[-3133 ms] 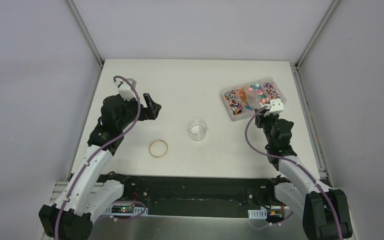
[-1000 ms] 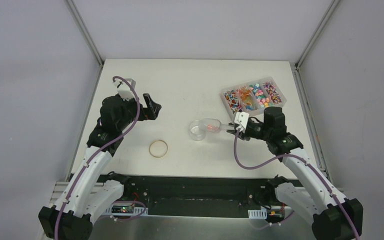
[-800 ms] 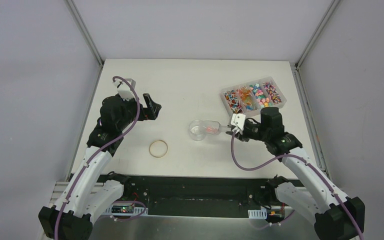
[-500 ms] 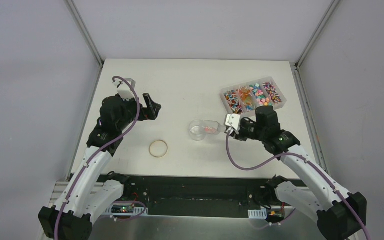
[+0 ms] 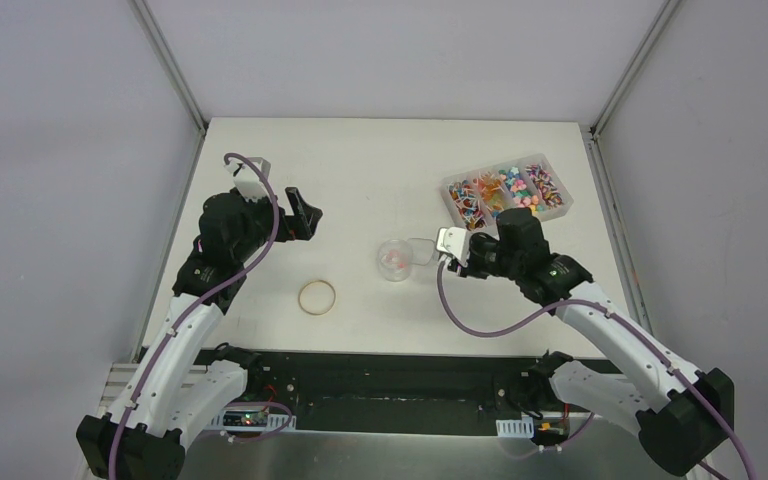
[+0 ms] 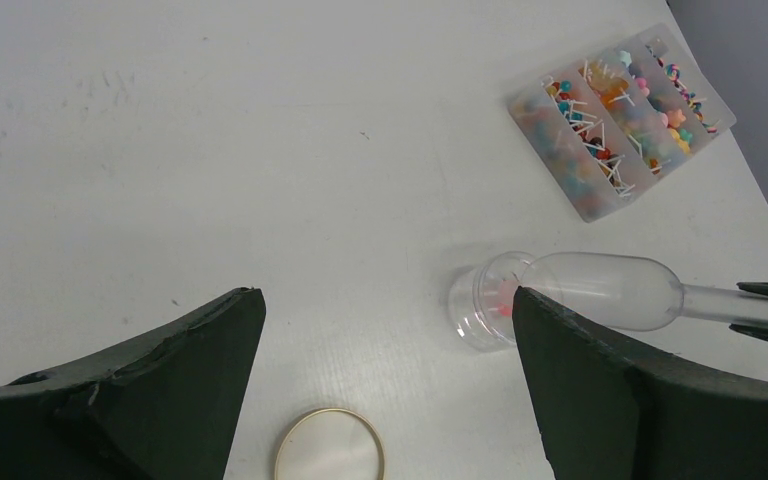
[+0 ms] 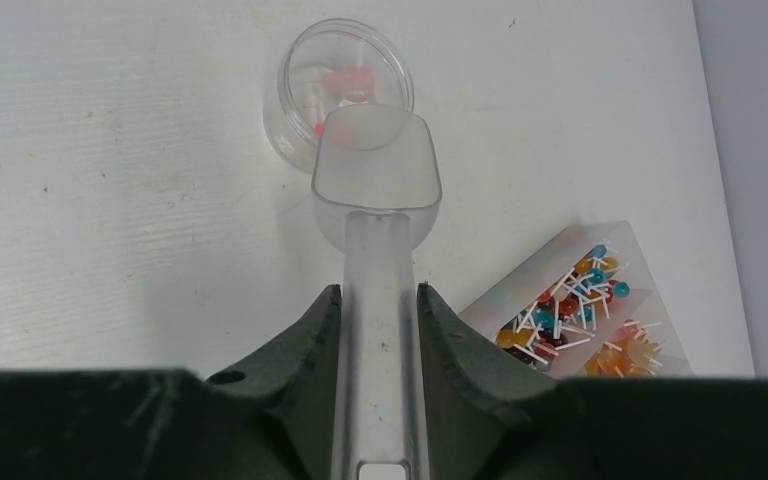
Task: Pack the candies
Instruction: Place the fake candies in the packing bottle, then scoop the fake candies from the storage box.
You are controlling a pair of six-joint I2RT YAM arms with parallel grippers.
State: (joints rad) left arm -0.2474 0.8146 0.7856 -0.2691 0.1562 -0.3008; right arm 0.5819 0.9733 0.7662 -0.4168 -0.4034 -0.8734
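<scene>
The candies fill a clear divided tray (image 5: 505, 195) at the back right, also seen in the right wrist view (image 7: 570, 290). A few pink and red candies (image 7: 345, 82) lie inside a small clear cup (image 5: 395, 258) near the table's middle. My right gripper (image 7: 380, 290) is shut on the handle of a clear plastic scoop (image 7: 377, 170). The scoop's mouth rests over the cup's near rim, and its bowl looks empty. My left gripper (image 5: 300, 215) hangs open at the left with nothing between its fingers (image 6: 160, 370). It stands apart from the cup (image 6: 485, 300).
A tan rubber-band ring (image 5: 317, 296) lies flat on the white table, left of the cup and near the front. Grey walls and metal rails enclose the table on three sides. The black base strip runs along the near edge.
My right arm carried the scoop leftward from the tray and pushed its mouth over the cup. The pink candies seen in the scoop now lie in the cup. The left arm stayed still.
</scene>
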